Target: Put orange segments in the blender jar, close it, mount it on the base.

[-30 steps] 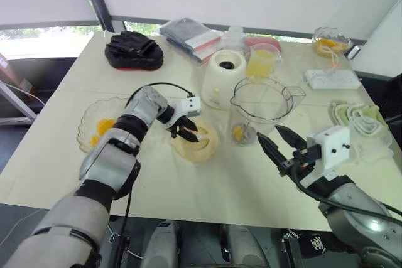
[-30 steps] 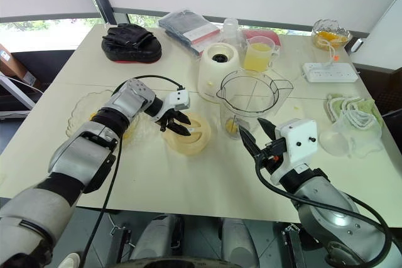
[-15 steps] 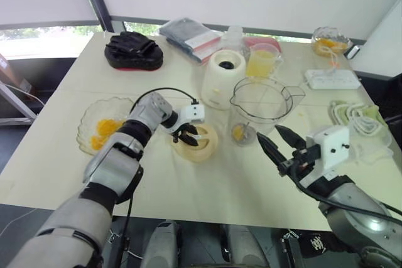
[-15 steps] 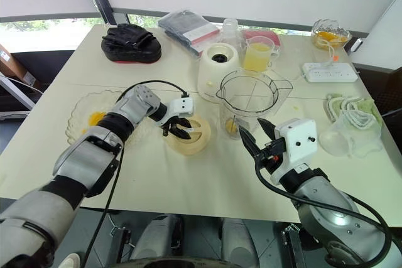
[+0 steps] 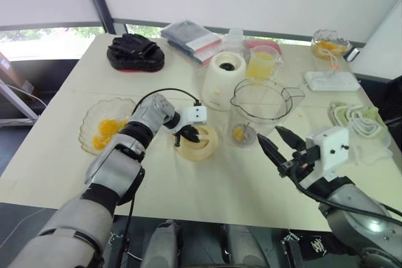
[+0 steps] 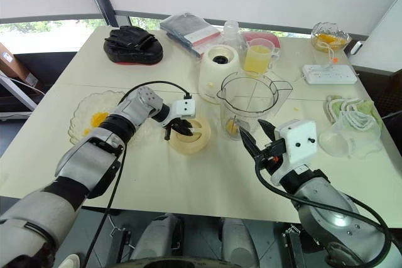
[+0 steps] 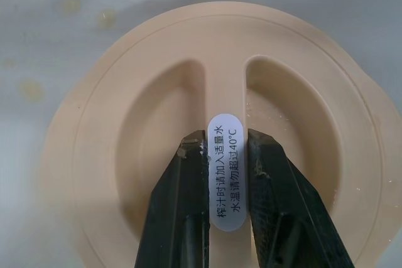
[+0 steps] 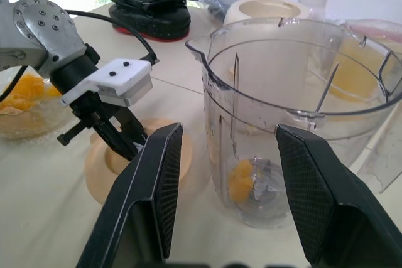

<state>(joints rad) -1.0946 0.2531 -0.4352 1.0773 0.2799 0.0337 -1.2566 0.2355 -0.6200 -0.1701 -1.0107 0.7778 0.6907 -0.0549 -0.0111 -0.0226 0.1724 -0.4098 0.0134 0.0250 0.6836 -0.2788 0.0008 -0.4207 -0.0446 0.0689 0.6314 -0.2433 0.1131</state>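
Since a second ago left gripper (image 5: 188, 135) has dropped onto the lid (image 5: 205, 147); fingers (image 7: 188, 174), spread above it then, now pinch its centre ridge (image 7: 225, 86).
Grip is clenched on the ridge from both sides, right at the white label. Lid looks flat on the table (image 5: 207, 192), between the plate (image 5: 88, 123) of orange segments (image 5: 103, 131) and the jar (image 5: 264, 108), just beside the jar. Jar stands upright, uncovered, on the table and off the base (image 5: 225, 75), which sits just behind the lid. Orange pieces (image 8: 240, 180) lie at the jar bottom by the blades. Right gripper (image 5: 277, 140) hovers in front of the jar, fingers wide apart, holding nothing, not touching it.
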